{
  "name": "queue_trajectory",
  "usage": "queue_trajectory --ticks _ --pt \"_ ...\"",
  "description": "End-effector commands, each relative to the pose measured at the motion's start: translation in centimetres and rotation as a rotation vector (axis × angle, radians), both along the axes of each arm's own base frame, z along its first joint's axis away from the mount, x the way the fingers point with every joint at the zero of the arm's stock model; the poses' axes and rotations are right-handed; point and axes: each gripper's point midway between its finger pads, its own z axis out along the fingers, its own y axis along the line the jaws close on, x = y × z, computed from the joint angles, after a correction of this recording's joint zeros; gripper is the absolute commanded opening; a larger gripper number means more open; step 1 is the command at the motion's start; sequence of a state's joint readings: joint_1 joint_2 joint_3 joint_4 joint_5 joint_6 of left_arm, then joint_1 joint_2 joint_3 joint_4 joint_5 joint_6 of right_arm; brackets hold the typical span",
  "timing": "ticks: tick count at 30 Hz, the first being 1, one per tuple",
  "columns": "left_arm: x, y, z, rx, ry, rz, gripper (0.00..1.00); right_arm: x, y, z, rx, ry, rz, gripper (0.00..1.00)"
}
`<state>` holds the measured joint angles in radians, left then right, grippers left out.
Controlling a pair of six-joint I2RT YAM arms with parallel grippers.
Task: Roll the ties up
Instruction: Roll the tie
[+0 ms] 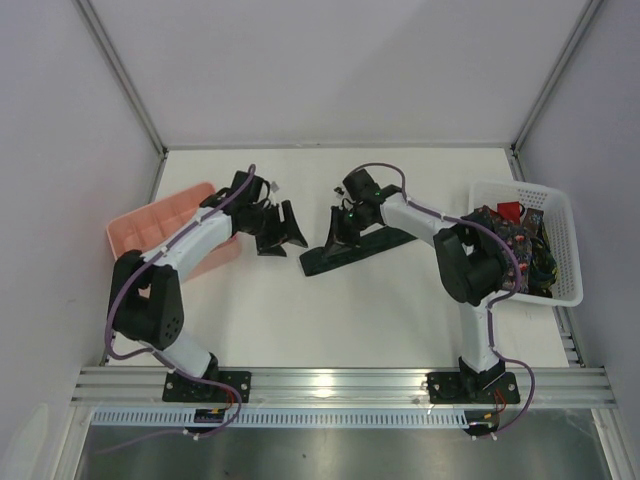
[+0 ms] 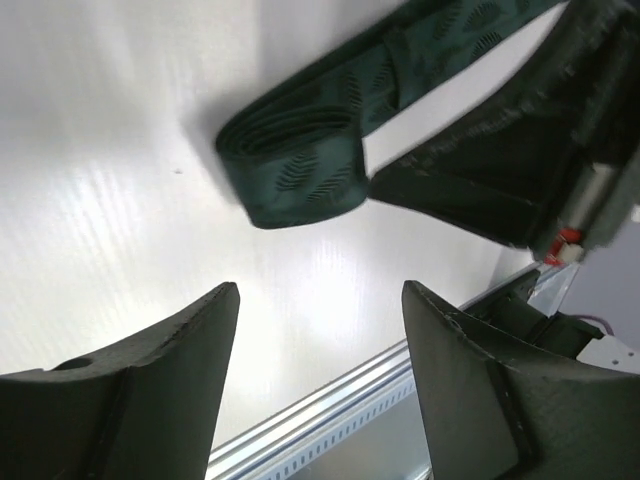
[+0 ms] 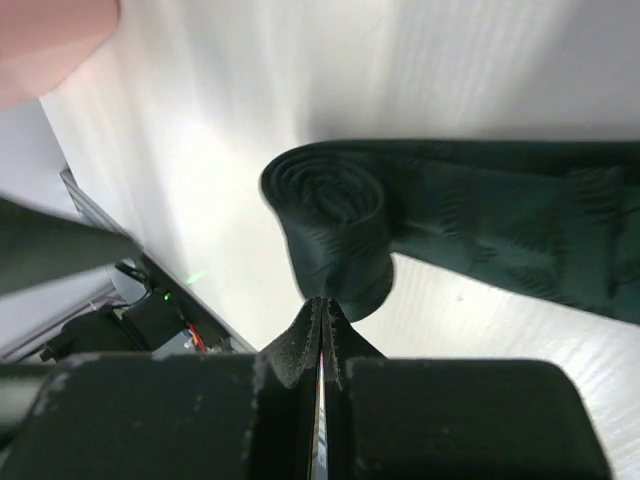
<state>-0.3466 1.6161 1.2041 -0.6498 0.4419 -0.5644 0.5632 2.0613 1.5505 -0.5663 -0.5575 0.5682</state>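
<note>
- While the rolled end of the tie waits to be gripped again, the left fingers [image 2: 150, 400] stand released and wide apart with nothing between them. They aim at the coil from just beside it, over the bare desk [image 2: 120, 200].
- Opposite them, the right fingers [image 3: 305, 345] are clenched tip to tip on nothing. Their tips sit at the edge of the coil [image 3: 325, 195], apparently to keep it from springing loose, though I cannot tell whether they touch it.
- The dark green tie [image 1: 365, 245] lies mid-desk between the two arms. It carries a faint leaf pattern, and its left end is wound into a tight spiral of several turns with the layered face showing. The rest runs flat toward the right arm, so most of its length looks unrolled.
- Farther out, a pink tray [image 1: 140, 225] sits by the left arm, and a white lattice basket [image 1: 572, 255] on the right holds more ties [image 1: 505, 238], among them a red one [image 1: 510, 210], presumably awaiting their turn.
</note>
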Motion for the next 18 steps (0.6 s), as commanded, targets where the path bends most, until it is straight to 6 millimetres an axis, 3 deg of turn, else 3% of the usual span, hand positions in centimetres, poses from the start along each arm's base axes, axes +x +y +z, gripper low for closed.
queue_trajectory --ticks 1,4,7,12,18 --pt "-1.2 1.7 -1.2 -0.005 0.022 -0.001 0.73 -0.5 1.3 4.2 0.065 -0.054 0.031 0.01" --pt "-2.0 2.4 -3.0 -0.029 0.068 0.030 0.76 -0.9 2.0 3.8 0.073 -0.026 0.051 0.03" --pt "-2.1 2.4 -3.3 -0.086 0.068 0.051 0.83 -0.4 2.1 2.8 0.054 -0.028 0.045 0.05" --pt "-1.7 1.8 -3.7 -0.154 0.057 0.053 0.83 0.8 1.4 0.6 -0.004 -0.031 0.039 0.07" --pt "-1.3 1.1 -4.3 -0.207 0.058 0.069 0.84 2.1 0.6 -0.5 -0.008 -0.019 0.022 0.08"
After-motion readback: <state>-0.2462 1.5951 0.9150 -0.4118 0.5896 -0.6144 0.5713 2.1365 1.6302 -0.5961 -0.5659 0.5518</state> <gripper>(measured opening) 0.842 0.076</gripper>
